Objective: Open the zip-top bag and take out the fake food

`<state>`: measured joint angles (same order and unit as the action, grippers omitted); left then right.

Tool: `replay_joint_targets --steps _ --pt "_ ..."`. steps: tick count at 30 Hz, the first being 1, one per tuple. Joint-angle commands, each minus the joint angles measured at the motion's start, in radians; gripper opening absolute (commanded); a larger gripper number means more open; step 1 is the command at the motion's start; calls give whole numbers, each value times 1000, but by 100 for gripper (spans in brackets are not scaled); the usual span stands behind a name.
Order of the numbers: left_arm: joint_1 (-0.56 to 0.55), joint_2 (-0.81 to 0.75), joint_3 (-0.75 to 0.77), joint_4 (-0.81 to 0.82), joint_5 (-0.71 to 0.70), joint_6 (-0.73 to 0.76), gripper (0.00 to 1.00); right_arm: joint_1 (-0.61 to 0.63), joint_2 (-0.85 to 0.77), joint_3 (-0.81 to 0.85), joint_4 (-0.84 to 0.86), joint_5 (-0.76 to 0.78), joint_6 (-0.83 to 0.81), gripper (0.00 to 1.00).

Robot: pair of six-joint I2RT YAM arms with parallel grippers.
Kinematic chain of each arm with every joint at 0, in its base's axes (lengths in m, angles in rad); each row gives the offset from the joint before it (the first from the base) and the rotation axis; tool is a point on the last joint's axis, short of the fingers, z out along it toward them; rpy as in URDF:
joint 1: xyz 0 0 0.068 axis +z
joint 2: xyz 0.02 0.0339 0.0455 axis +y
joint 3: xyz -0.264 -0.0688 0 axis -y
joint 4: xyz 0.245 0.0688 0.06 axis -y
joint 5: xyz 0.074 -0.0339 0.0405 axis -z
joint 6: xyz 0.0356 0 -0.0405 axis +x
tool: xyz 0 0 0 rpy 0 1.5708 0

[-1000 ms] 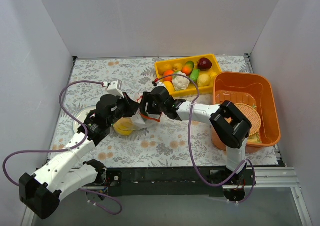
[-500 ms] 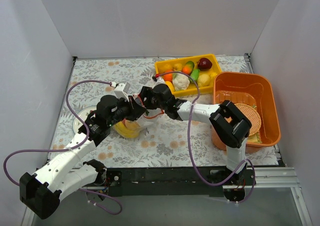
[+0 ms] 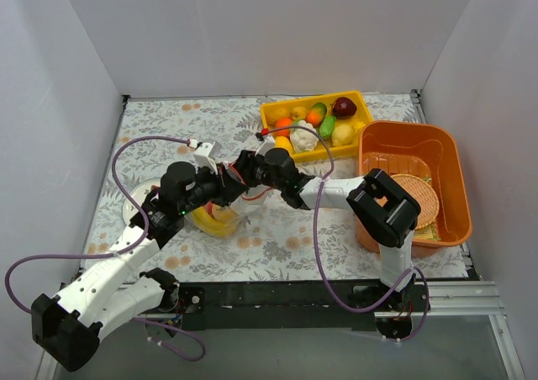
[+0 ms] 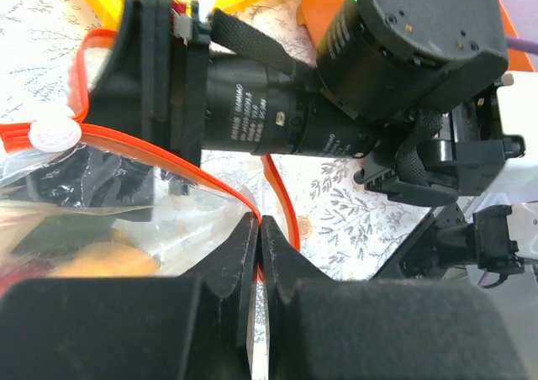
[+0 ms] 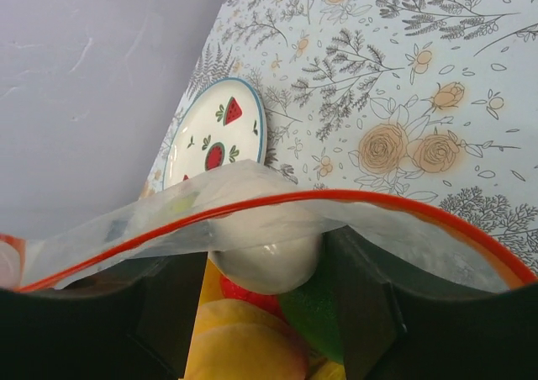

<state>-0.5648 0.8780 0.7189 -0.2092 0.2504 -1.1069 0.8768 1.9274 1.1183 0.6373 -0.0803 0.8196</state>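
The zip-top bag point(image 3: 220, 221) lies on the flowered table with its mouth open. My left gripper point(image 3: 225, 192) is shut on the bag's red-orange zip strip point(image 4: 168, 147), pinched between its fingertips point(image 4: 259, 225). My right gripper point(image 3: 243, 175) is open, its fingers point(image 5: 160, 313) inside the bag's mouth under the strip point(image 5: 252, 205). A white oblong piece point(image 5: 265, 258) sits between the right fingertips. Below it lie a red piece point(image 5: 248, 298), a green piece point(image 5: 315, 313) and yellow banana point(image 5: 244, 346). I cannot tell whether the fingers press on the white piece.
A yellow tray point(image 3: 363, 107) of other toy fruits stands at the back. An orange tub point(image 3: 412, 140) stands to the right. A watermelon-print plate point(image 3: 134, 203) lies left of the bag and shows in the right wrist view point(image 5: 217, 140). White walls enclose the table.
My right gripper has moved left and up into the bag's mouth. My left gripper keeps its hold on the strip and has shifted slightly right with the bag.
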Motion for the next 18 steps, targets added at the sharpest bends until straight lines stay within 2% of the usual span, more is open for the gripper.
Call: replay_joint_targets --steps 1,4,8,14,18 --pt "0 -37 -3 2 -40 15 0 -1 -36 -57 125 -55 -40 58" --pt "0 -39 2 -18 -135 -1 0 -2 -59 -80 127 -93 -40 52" --pt "0 -40 13 -24 -213 -16 0 -1 -82 -89 124 -156 -43 50" --pt "0 -43 16 -42 -295 -24 0 11 -140 -97 62 -167 -109 60" --pt "0 -62 1 -21 -280 -24 0 13 -142 -69 12 -197 -128 61"
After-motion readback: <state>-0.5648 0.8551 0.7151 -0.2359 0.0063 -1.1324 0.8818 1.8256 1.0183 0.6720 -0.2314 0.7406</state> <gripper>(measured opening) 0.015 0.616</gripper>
